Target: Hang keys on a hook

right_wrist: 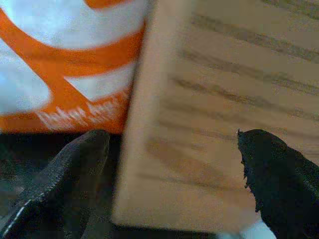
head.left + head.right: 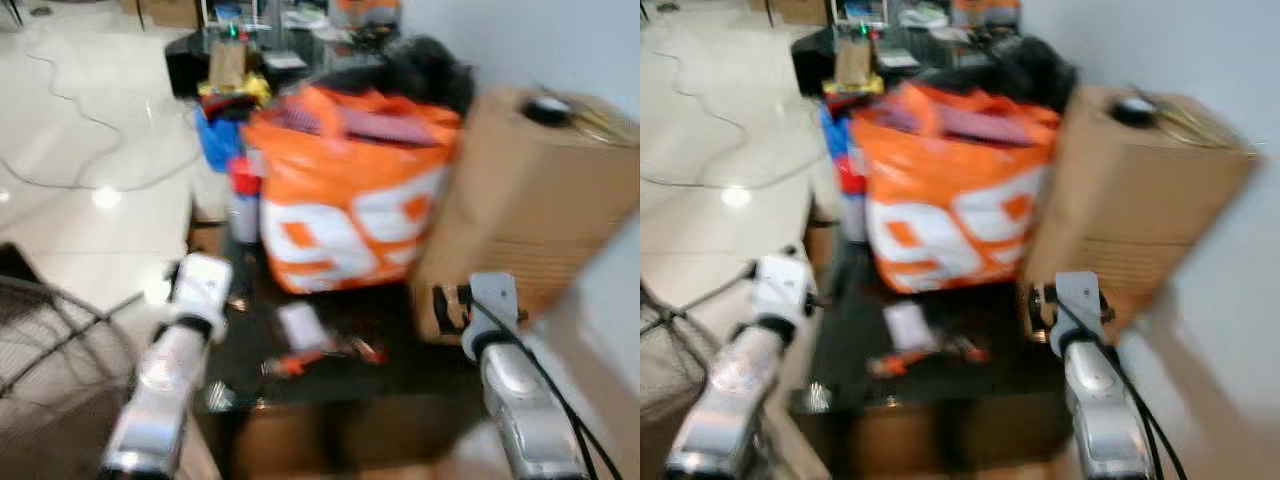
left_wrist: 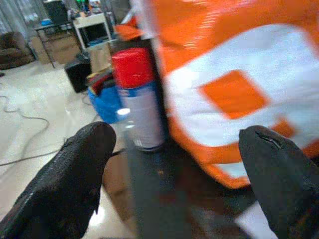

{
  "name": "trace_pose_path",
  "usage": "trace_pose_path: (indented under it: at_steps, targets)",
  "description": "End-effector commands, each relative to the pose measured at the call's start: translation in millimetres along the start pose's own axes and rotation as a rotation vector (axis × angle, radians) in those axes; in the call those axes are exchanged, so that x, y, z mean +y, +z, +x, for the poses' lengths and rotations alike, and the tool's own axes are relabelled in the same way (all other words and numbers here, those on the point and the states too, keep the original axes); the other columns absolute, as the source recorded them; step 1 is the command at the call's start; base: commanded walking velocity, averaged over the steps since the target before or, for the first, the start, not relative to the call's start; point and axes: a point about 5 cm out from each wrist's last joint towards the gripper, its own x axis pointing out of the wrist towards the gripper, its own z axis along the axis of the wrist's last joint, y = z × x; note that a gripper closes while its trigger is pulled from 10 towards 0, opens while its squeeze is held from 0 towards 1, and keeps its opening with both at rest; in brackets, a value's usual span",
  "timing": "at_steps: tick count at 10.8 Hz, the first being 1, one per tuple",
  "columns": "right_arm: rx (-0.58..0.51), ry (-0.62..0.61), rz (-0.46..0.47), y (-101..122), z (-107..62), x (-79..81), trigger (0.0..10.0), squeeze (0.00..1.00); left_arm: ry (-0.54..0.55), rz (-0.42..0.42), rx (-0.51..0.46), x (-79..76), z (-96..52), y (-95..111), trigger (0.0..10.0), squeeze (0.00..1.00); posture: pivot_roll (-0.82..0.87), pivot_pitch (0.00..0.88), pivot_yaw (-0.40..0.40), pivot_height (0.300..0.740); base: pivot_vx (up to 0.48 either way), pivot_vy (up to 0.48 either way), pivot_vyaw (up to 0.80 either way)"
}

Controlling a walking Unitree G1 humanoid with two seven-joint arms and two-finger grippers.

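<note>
We look down through heavy blur on a dark worktop. Our left pincer hangs released, its two black fingers wide apart with nothing between them. Just ahead of it stands a can with a red cap, and beside the can, filling the space ahead and to the right, an orange and white bag. Our right pincer is released too, fingers spread, nosed up close to a cardboard box; the bag's printed corner sits just to that pincer's left. The pincer itself is hard to make out from the head, where we see mostly the wrist.

Between the two pincers, low on the worktop, lies a smeared orange-and-dark cluster that may be the keys; blur keeps us from saying so for certain. A pale flat scrap lies just behind it. No hook can be made out. A wire cage is cut off left of the left arm, cables trail over the floor, and the clutter behind the bag is too smeared to name.
</note>
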Motion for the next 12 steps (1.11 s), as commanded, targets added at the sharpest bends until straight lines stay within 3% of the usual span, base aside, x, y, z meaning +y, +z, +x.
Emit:
trace_pose_path:
  at_steps: [1, 5, 6, 7, 9, 12]
  targets:
    - [-0.011, 0.056, 0.011, 5.8, 2.7, 9.5, 10.0, 0.00, 0.054, 0.007, -0.011, 9.9, -7.7, 0.6, 10.0, 0.51, 0.05, 0.000, -0.099, 0.740, 0.000, 0.000, 0.00]
    - [0.045, 0.254, -0.049, -4.1, 1.6, 40.3, 10.0, 0.00, 0.073, 0.071, 0.030, 19.3, -28.7, -10.9, 10.0, 0.51, 0.10, 0.000, -0.146, 0.740, 0.000, 0.000, 0.00]
    - [0.068, 0.276, -0.037, -11.0, -0.5, 44.4, 10.0, 0.00, 0.084, 0.067, 0.027, 21.5, -34.7, -8.3, 10.0, 0.51, 0.11, 0.000, -0.143, 0.740, 0.000, 0.000, 0.00]
    - [0.106, 0.222, 0.016, -19.0, -2.1, 38.7, 10.0, 0.00, 0.055, 0.062, 0.045, 18.0, -35.6, -9.2, 10.0, 0.53, 0.11, 0.000, -0.130, 0.740, 0.000, 0.000, 0.00]
    - [0.108, 0.139, 0.069, -21.6, -2.6, 28.5, 10.0, 0.00, 0.021, 0.040, 0.035, 15.0, -23.3, -6.5, 10.0, 0.54, 0.10, 0.000, -0.096, 0.740, 0.000, 0.000, 0.00]
    - [0.124, 0.133, 0.073, -22.8, -3.6, 25.3, 10.0, 0.00, -0.045, 0.040, 0.026, 7.2, -10.7, -3.2, 10.0, 0.54, 0.04, 0.000, -0.033, 0.740, 0.000, 0.000, 0.00]
